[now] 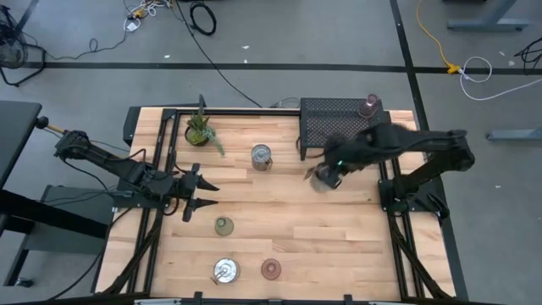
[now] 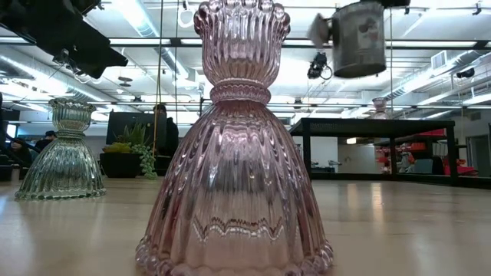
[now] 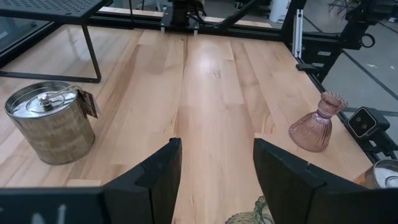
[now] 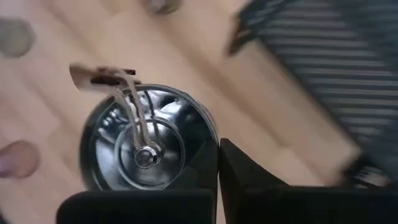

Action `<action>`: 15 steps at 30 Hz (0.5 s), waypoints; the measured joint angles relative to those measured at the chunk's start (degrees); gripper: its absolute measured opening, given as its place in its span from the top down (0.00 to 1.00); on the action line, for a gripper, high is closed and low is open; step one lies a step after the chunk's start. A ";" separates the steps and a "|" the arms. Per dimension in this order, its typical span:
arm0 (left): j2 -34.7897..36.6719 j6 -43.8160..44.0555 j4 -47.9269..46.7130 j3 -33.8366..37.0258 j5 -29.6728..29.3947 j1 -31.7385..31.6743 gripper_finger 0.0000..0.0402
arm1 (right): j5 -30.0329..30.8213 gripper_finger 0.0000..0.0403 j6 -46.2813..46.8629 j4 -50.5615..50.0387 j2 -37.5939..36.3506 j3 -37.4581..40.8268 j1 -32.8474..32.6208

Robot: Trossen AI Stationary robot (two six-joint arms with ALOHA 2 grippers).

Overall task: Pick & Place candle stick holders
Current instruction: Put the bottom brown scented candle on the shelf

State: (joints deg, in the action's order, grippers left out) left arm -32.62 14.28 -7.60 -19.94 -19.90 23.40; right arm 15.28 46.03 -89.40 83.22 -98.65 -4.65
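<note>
The object between the right gripper's [image 4: 217,163] dark jaws is a shiny silver tin [image 4: 146,142] with a brown tag. Ahead of the left gripper's [image 3: 214,171] black jaws stand a second silver tin [image 3: 51,122], banded in tan, and a ribbed pink glass holder [image 3: 317,123] on the pale wood table [image 3: 211,81].

— Where do my two grippers sit?

— My left gripper [image 1: 203,194] hangs over the table's [image 1: 339,237] left side, just beside a holder [image 1: 223,225]. My right gripper [image 1: 315,174] is over the right half, in front of the rack [image 1: 339,119], carrying a tin [image 4: 146,140] above the wood.

— And the rest?

— A second tin [image 1: 262,157] stands mid-table, the plant [image 1: 201,131] left of it. Another tin and a holder [image 1: 225,270] [image 1: 271,269] sit side by side at the near edge. Another holder [image 1: 368,105] stands on the rack.
</note>
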 joint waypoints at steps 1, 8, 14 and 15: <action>0.00 0.00 0.00 0.00 0.00 0.00 0.50 | 1.53 1.00 0.52 -1.54 -0.08 -2.17 0.37; 0.00 0.07 -0.04 0.00 0.19 0.00 0.50 | 8.52 1.00 1.45 -0.92 -9.05 -2.19 4.86; 0.00 0.09 -0.75 0.00 0.17 -0.02 0.50 | 9.49 1.00 4.03 -0.96 -19.20 5.60 10.16; 0.00 0.04 -0.94 0.00 0.17 0.00 0.50 | 9.34 1.00 4.27 -0.82 -21.01 7.52 11.18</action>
State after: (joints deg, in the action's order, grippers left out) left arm -32.62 14.33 -8.54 -19.94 -19.73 23.40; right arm 24.62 50.31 -90.21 62.21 -91.12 6.53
